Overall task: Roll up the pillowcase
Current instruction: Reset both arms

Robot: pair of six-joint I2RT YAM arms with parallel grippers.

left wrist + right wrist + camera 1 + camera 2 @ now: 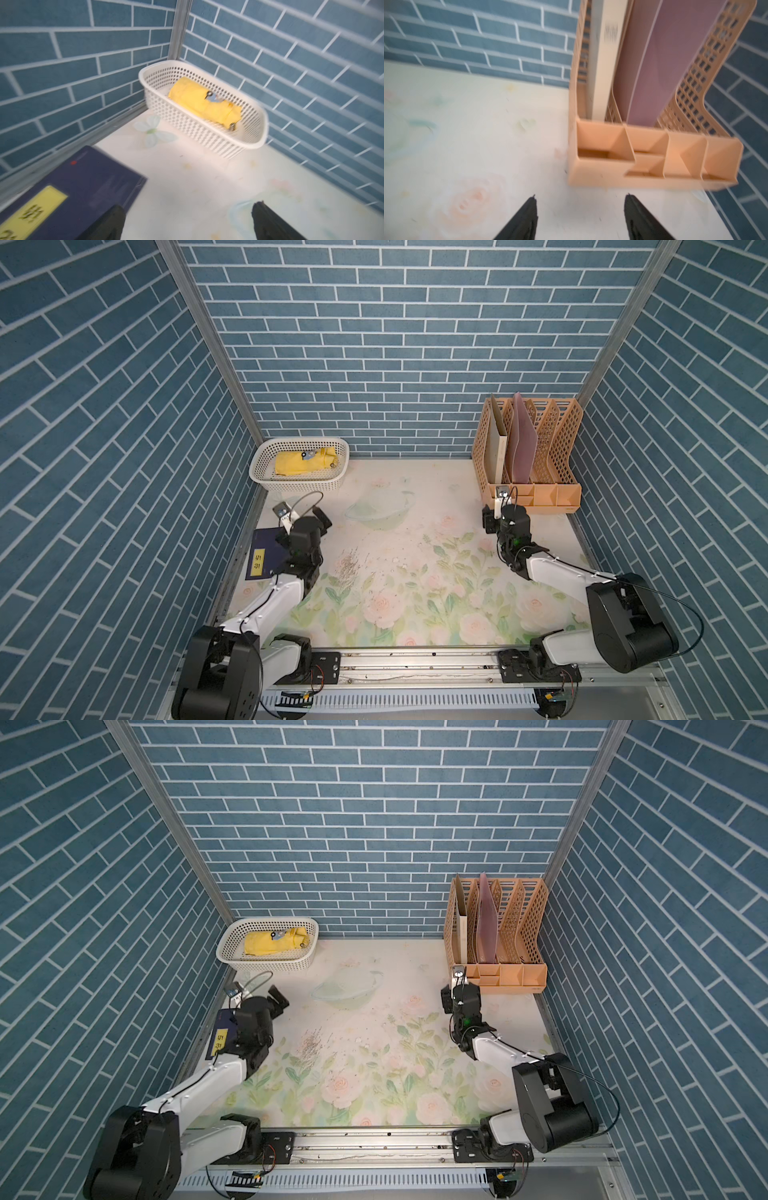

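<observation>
The pillowcase (305, 461) (274, 942) (203, 101) is a tight bright yellow roll lying inside the white perforated basket (258, 464) (226, 946) (263, 124) at the table's far left corner; a small bit of blue print shows on it. My left gripper (321, 521) (279, 1001) (187, 206) hovers in front of the basket, apart from it, open and empty. Over on the right side my right gripper (489, 520) (446, 1000) (581, 196) is open with nothing between its fingers, just in front of the file rack.
A peach file rack (540, 495) (511, 973) (654, 178) with a white and a pink folder stands at the far right corner. A dark blue book (264, 551) (87, 182) with a yellow label lies at the left edge, under the left wrist. A floral cloth (415, 572) covers the table.
</observation>
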